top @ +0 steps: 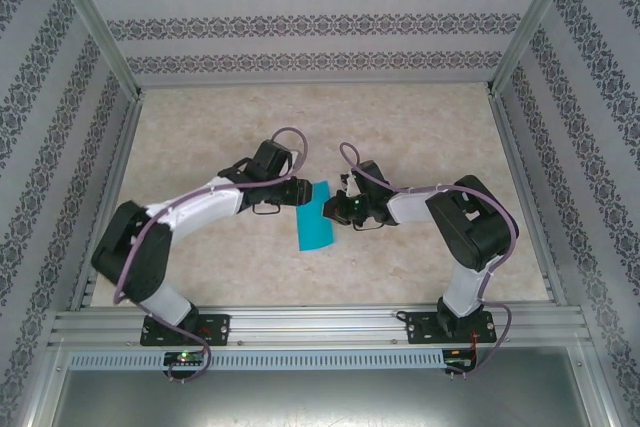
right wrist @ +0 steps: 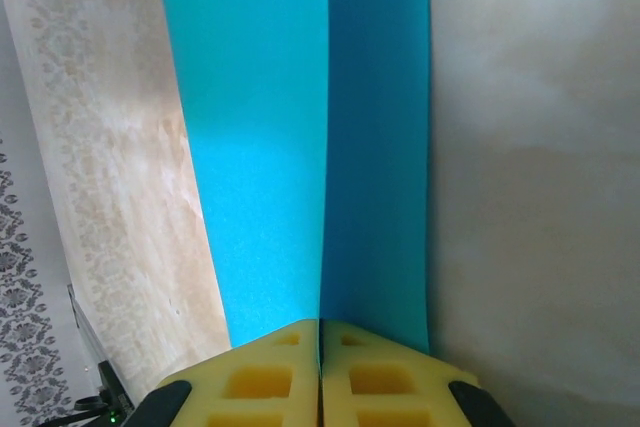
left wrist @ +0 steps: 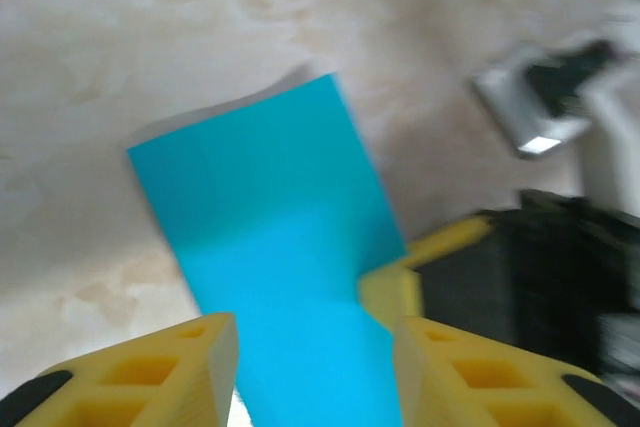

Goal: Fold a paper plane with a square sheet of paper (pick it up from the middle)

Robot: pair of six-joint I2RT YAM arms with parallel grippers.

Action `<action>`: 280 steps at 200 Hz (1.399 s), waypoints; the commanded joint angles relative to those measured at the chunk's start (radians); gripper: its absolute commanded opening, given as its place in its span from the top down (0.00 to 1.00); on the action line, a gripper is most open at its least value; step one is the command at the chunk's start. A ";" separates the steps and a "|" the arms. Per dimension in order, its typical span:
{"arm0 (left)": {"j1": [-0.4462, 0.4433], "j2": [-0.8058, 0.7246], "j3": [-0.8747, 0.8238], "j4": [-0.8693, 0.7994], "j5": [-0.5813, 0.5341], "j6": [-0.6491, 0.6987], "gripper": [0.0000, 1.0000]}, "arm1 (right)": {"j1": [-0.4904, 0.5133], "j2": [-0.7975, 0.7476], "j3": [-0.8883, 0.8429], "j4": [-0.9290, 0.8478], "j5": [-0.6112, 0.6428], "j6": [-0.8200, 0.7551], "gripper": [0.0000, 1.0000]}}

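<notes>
Folded teal sheet of paper (top: pixel 315 215) lies mid-desk (top: pixel 200 137): right gripper (right wrist: pixel 320 332) pressed together on one edge of the sheet, left gripper (left wrist: pixel 310 339) part open, raised above the sheet, open desk beyond the sheet

The left arm (top: pixel 200 205) and right arm (top: pixel 412 209) are white and black, with thin purple cables (top: pixel 292 133) looping along them. The fingers (right wrist: pixel 260 382) are yellow blocks with square holes and dark ends, maybe rubber.
</notes>
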 commanded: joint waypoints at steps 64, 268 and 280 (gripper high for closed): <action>-0.430 -0.041 -0.155 0.080 -0.398 0.204 0.45 | -0.012 -0.049 0.012 -0.035 -0.019 0.008 0.92; -0.556 0.090 -0.120 0.103 -0.696 0.225 1.00 | -0.019 -0.059 0.003 -0.047 -0.024 0.004 0.84; -0.554 0.080 -0.127 0.106 -0.693 0.223 1.00 | -0.021 -0.067 0.003 -0.060 -0.018 -0.004 0.83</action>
